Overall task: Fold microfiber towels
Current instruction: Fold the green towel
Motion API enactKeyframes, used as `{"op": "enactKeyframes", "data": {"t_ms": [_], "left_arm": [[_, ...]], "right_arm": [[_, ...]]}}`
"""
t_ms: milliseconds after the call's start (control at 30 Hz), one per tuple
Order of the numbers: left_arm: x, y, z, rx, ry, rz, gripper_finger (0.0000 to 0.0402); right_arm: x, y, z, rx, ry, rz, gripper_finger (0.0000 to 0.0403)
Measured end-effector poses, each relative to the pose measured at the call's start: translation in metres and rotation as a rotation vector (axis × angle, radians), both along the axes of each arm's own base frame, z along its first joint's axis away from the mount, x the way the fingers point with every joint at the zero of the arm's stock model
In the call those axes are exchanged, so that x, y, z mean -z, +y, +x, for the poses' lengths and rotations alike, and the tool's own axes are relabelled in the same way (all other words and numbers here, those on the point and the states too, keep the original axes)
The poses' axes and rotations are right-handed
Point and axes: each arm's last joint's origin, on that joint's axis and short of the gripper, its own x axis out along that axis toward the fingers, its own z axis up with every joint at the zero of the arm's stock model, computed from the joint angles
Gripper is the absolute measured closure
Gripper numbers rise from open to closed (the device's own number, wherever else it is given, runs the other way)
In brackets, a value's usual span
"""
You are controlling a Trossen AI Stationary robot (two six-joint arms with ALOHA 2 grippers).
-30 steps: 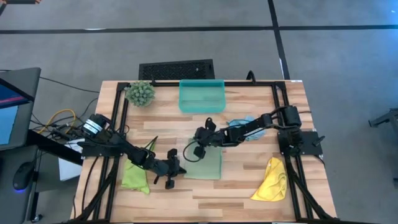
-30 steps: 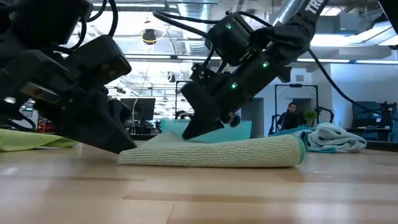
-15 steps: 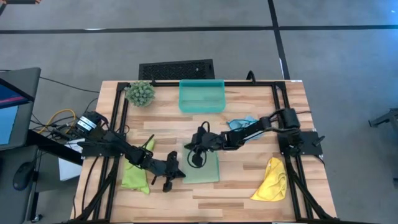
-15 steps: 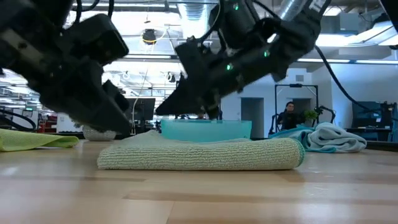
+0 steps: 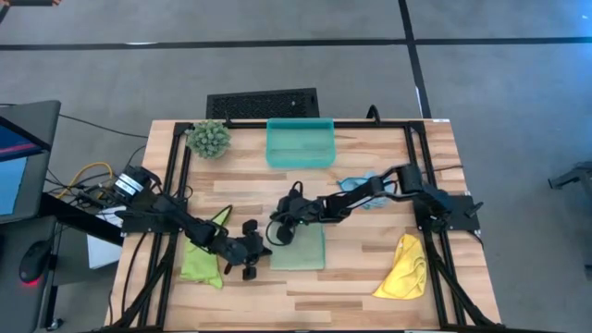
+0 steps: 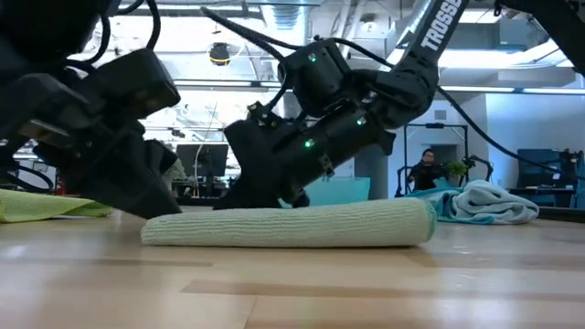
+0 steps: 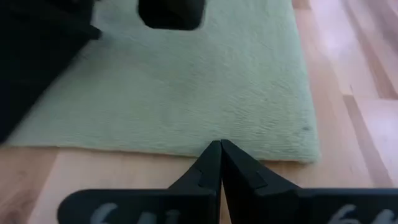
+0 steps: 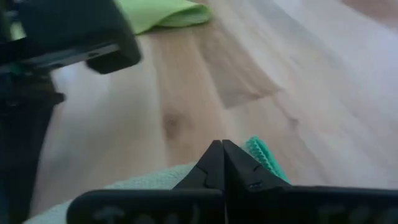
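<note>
Grey floor is surrounding the wooden worktop (image 5: 361, 277) in the high view, and the teal tray (image 5: 300, 142) is serving as the landmark. Four towels are showing, one of each colour: the pale sage towel (image 5: 302, 248) is lying flat nearer the front edge than the tray, the lime towel (image 5: 203, 254) is sitting to the sage one's left, the light blue towel (image 5: 359, 188) is bunching up just right of and in front of the tray, and the yellow towel (image 5: 401, 268) is lying crumpled well to the tray's right near the front edge. One spiky plant ball (image 5: 209, 138) is sitting just left of the tray. The left gripper (image 5: 248, 258) is hovering at the sage towel's left edge; the right gripper (image 5: 280, 231) is pressing at its back-left corner.

Across the low view, the sage towel (image 6: 288, 226) is lying as a thick soft roll-edged pad, with the tray behind it.

Through the left wrist view, the left fingers (image 7: 211, 167) are pinching shut, empty, at the towel's (image 7: 186, 87) edge.

Through the right wrist view, the right fingers (image 8: 217, 163) are likewise closing on nothing I can make out.

Judging by the look, each cloth is light, limp and plush, likely draping and sliding; pinching a corner or edge should be working best.
</note>
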Motion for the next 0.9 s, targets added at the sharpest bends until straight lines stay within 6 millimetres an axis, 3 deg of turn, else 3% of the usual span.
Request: {"op": "enactKeyframes", "data": {"t_ms": [233, 333, 500, 700, 900], "left_arm": [[-0.002, -0.008, -0.001, 0.028, -0.04, -0.021, 0.0401], [-0.006, -0.011, 0.001, 0.045, -0.087, -0.031, 0.0401], [-0.01, -0.014, 0.003, 0.064, -0.136, -0.038, 0.0401], [-0.009, -0.013, 0.002, 0.063, -0.124, -0.016, 0.0401], [-0.007, -0.012, 0.001, 0.062, -0.099, 0.0, 0.0401]], "right_arm": [[-0.034, 0.009, -0.001, 0.014, -0.072, -0.051, 0.0385], [-0.032, 0.013, -0.003, 0.004, -0.053, -0.052, 0.0383], [-0.012, 0.012, -0.004, 0.01, 0.006, -0.036, 0.0388], [-0.008, 0.006, -0.003, 0.056, 0.019, -0.043, 0.0387], [-0.051, 0.019, -0.013, 0.037, 0.029, -0.1, 0.039]]}}
